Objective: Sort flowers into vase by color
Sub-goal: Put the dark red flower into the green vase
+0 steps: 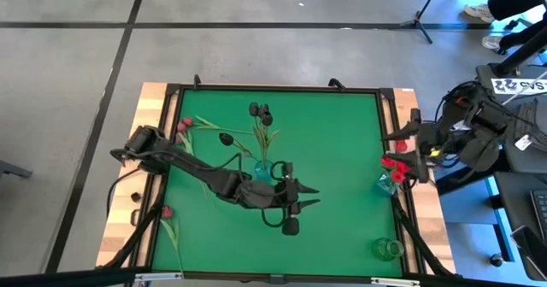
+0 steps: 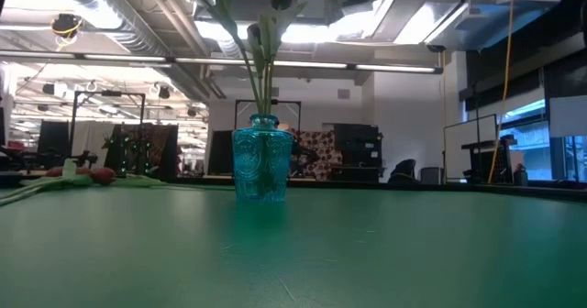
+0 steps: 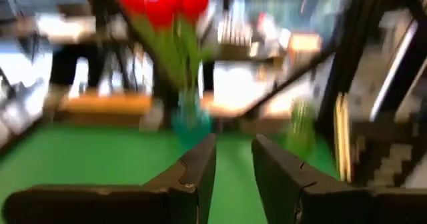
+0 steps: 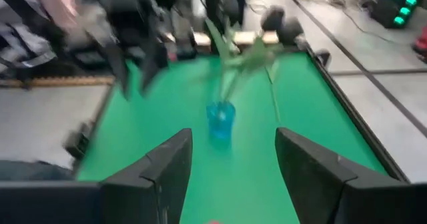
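- Left claw [image 1: 301,198] near mid tabletop [image 1: 342,150], just beside the blue vase [image 1: 263,168] with black flowers [image 1: 260,112]; fingers part open, nothing between them.
- Black flower [image 1: 226,138] standing in that vase, leaning out to the left, stem running down into the vase; left arm clearly nearer.
- Loose red flowers [image 1: 185,124] farther left, one more [image 1: 167,212] by the near-left edge.
- Right claw [image 1: 407,146] part open, empty, over the right edge above the vase of red flowers [image 1: 392,164].
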